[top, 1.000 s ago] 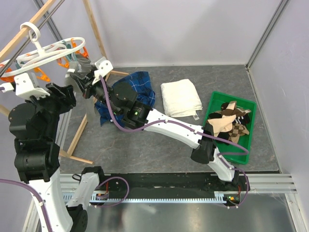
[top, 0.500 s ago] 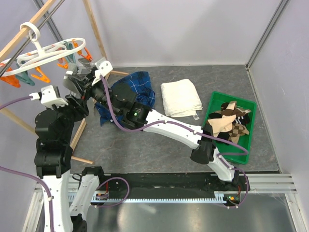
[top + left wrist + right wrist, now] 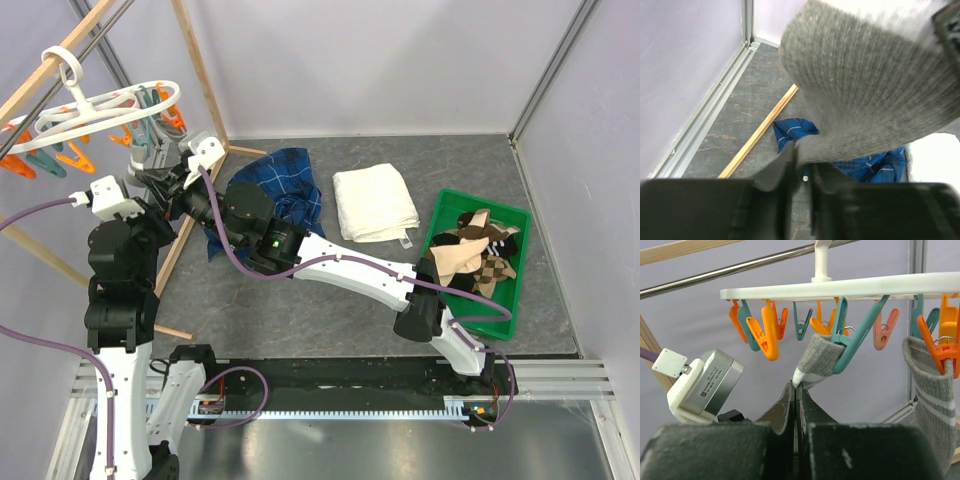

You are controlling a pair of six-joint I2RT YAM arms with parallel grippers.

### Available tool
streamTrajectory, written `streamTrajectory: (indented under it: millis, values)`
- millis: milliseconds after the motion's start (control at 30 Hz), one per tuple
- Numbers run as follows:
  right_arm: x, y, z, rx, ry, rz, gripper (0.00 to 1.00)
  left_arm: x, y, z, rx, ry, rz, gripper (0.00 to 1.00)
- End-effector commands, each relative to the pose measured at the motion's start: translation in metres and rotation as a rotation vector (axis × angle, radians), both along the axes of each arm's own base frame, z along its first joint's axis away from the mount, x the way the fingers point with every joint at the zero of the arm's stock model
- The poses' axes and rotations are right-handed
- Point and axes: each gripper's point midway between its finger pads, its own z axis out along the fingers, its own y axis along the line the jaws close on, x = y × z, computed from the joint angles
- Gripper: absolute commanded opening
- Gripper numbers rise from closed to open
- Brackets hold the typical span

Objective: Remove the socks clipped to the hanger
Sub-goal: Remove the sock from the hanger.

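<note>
The white round hanger [image 3: 840,286] hangs by its hook from the rack at the upper left [image 3: 90,105], ringed with orange and teal pins. A teal pin holds a grey sock [image 3: 822,357]. A white stripe of it is at the tips of my right gripper [image 3: 797,386], which is shut on it. An orange pin holds a second, white-striped grey sock [image 3: 932,390] at the right. My left gripper [image 3: 801,167] is closed on the lower edge of a grey ribbed sock [image 3: 875,85]; I cannot tell which clipped one it is. Both grippers meet under the hanger [image 3: 160,165].
A green bin [image 3: 485,200] at the right holds several checkered, black and beige socks [image 3: 478,250]. A blue plaid shirt [image 3: 290,185] and a folded white towel [image 3: 375,200] lie on the grey floor. Wooden rack poles [image 3: 200,70] stand beside the hanger.
My left arm has swung in under the hanger and its jaws have closed on the grey sock's edge. The hanger has shifted slightly. The right gripper stays shut.
</note>
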Motion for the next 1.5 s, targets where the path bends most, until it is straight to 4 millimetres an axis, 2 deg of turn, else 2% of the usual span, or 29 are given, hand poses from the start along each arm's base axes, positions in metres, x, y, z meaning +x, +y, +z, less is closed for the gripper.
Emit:
streamTrajectory:
  millis: [0,67,233,400,433,500,533,700,800,833,867,1000,1033,1067,1133,1167,1333,1467]
  values:
    - [-0.006,-0.003,0.013,0.03,-0.004,0.009,0.01,0.003,0.0,0.015,0.015,-0.058,-0.004,0.11]
    - [-0.004,-0.005,0.015,0.018,-0.003,-0.003,0.1,0.003,-0.004,0.016,0.004,-0.063,-0.021,0.02]
    - [0.002,-0.016,0.024,0.012,0.003,-0.05,0.21,0.003,-0.013,0.013,-0.005,-0.063,-0.073,0.02]
    - [0.004,-0.025,0.034,0.009,-0.012,-0.078,0.26,-0.001,-0.018,0.015,-0.011,-0.076,-0.102,0.02]
    - [0.005,-0.025,0.035,0.01,-0.013,-0.081,0.33,-0.002,-0.017,0.015,-0.018,-0.076,-0.09,0.02]
    - [0.005,-0.028,0.041,0.021,-0.013,-0.085,0.4,-0.004,-0.014,0.012,-0.025,-0.065,-0.071,0.02]
    - [0.006,-0.03,0.045,0.03,-0.017,-0.092,0.46,-0.004,-0.011,0.01,-0.033,-0.061,-0.051,0.02]
    - [0.019,-0.04,0.054,0.061,-0.016,-0.147,0.56,-0.007,-0.017,0.012,-0.057,-0.08,-0.076,0.02]
    - [0.022,-0.041,0.046,0.035,-0.015,-0.156,0.58,-0.008,-0.023,0.019,-0.057,-0.096,-0.11,0.02]
    - [0.021,-0.036,0.036,0.01,-0.012,-0.148,0.58,-0.009,-0.023,0.023,-0.057,-0.105,-0.112,0.02]
    - [0.019,-0.04,0.041,0.014,-0.018,-0.136,0.59,-0.01,-0.023,0.022,-0.059,-0.098,-0.11,0.02]
    - [0.016,-0.045,0.031,-0.033,0.0,-0.125,0.61,-0.014,-0.026,0.027,-0.074,-0.102,-0.124,0.02]
    - [0.018,-0.043,0.017,-0.065,0.012,-0.126,0.63,-0.016,-0.03,0.029,-0.077,-0.106,-0.144,0.02]
    - [0.016,-0.05,0.023,-0.056,0.015,-0.129,0.63,-0.016,-0.032,0.03,-0.08,-0.104,-0.156,0.02]
    - [0.017,-0.052,0.012,-0.073,0.034,-0.126,0.66,-0.017,-0.036,0.031,-0.085,-0.108,-0.18,0.02]
    - [0.014,-0.056,0.019,-0.061,0.034,-0.119,0.66,-0.018,-0.038,0.031,-0.086,-0.108,-0.187,0.02]
    - [-0.002,-0.045,0.008,-0.086,0.04,-0.012,0.68,-0.016,-0.04,0.029,-0.088,-0.101,-0.199,0.02]
    - [0.0,-0.038,-0.006,-0.126,0.05,-0.008,0.68,-0.015,-0.044,0.031,-0.082,-0.106,-0.229,0.02]
